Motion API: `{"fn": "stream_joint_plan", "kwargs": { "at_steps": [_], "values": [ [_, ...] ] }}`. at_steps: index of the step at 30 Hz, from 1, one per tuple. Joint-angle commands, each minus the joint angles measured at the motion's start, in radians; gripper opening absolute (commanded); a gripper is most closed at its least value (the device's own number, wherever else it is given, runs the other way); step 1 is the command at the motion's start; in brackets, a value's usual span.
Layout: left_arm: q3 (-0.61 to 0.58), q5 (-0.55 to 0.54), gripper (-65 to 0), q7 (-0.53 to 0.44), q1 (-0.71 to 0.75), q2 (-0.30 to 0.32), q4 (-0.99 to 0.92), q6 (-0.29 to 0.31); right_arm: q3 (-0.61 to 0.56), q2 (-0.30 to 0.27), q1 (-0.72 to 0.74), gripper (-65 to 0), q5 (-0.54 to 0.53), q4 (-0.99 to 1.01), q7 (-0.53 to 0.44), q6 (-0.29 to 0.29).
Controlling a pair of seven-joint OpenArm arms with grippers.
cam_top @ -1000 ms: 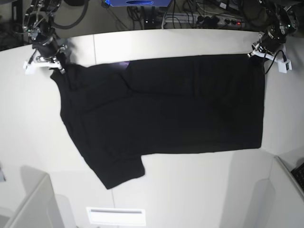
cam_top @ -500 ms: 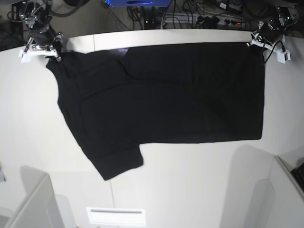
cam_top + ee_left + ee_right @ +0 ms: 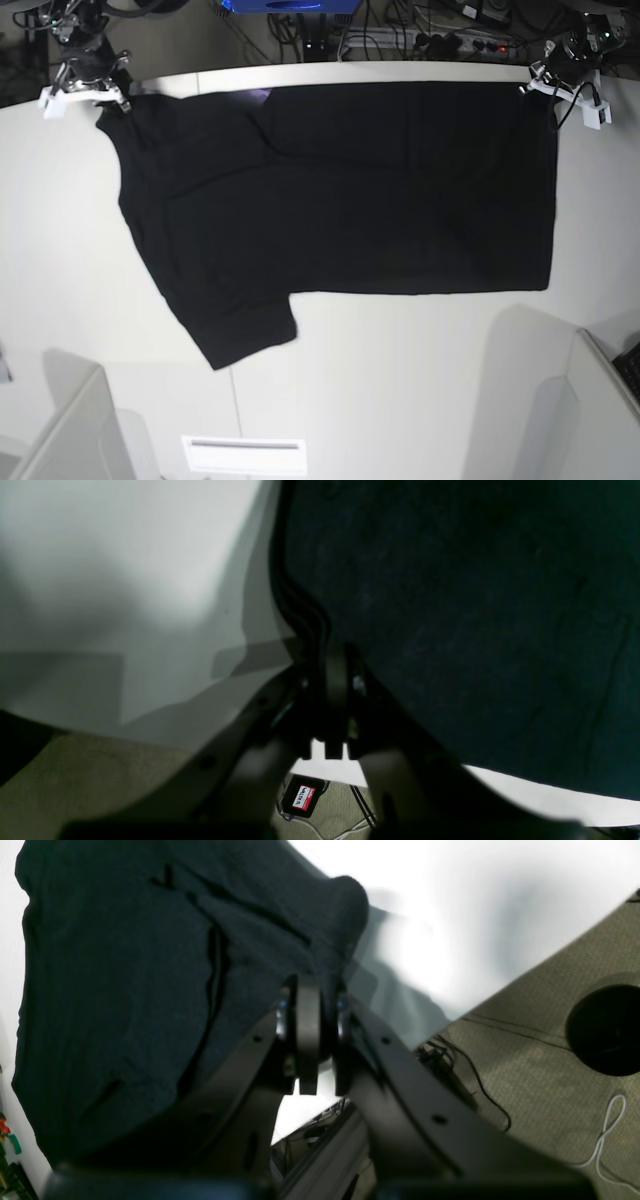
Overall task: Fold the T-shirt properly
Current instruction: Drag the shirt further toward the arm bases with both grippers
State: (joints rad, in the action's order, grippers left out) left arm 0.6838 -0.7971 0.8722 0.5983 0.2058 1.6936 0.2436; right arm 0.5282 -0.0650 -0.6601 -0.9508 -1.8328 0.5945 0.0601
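The black T-shirt is spread out over the white table, its far corners held up, plain side up, with a sleeve pointing to the near left and a sliver of purple at the collar. My left gripper is at the far right corner, shut on the T-shirt's corner; the wrist view shows the jaws closed on the hem. My right gripper is at the far left corner, shut on the T-shirt's shoulder edge, as the right wrist view shows.
The table's far edge runs just behind both grippers, with cables and a power strip beyond it. A white label lies at the near edge. Grey panels stand at the near left and near right.
Both grippers have pulled the T-shirt's far edge toward the back of the table. The whole shirt has slid away from the near edge.
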Motion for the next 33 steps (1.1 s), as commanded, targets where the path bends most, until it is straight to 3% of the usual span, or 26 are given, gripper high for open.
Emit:
{"fn": "stream_joint_plan", "kwargs": {
  "at_steps": [1,21,24,25,27,31,33],
  "values": [
    [0.007,-0.009,-65.0,-0.012,0.008,0.016,0.015,0.007,0.005,-0.008,-0.013,-65.0,-0.012,-0.020,-0.014,-0.009],
    [0.023,-0.006,-65.0,-0.012,0.012,0.016,0.015,0.007,0.008,-0.008,-0.033,-65.0,-0.012,-0.020,-0.014,-0.006],
    [0.103,-0.006,-64.3,-0.009,0.012,0.010,0.015,0.007,0.008,-0.008,-0.033,-45.5,-0.012,-0.020,-0.014,-0.006],
    [0.123,-0.006,-57.3,-0.009,0.012,0.010,0.015,0.007,0.010,-0.008,-0.033,-39.2,-0.012,-0.020,-0.014,-0.006],
    [0.156,-0.008,-42.1,-0.009,0.012,0.010,0.015,0.007,0.010,-0.006,-0.033,-33.6,-0.012,-0.020,-0.017,-0.006],
    [0.184,-0.009,-14.8,-0.009,0.010,0.013,0.016,0.007,0.010,-0.006,-0.030,-33.9,-0.012,-0.020,-0.018,-0.006],
    [0.181,-0.012,-8.7,-0.009,0.008,0.013,0.016,0.007,0.010,-0.006,-0.028,-33.9,-0.012,-0.020,-0.018,-0.006]
  ]
}}
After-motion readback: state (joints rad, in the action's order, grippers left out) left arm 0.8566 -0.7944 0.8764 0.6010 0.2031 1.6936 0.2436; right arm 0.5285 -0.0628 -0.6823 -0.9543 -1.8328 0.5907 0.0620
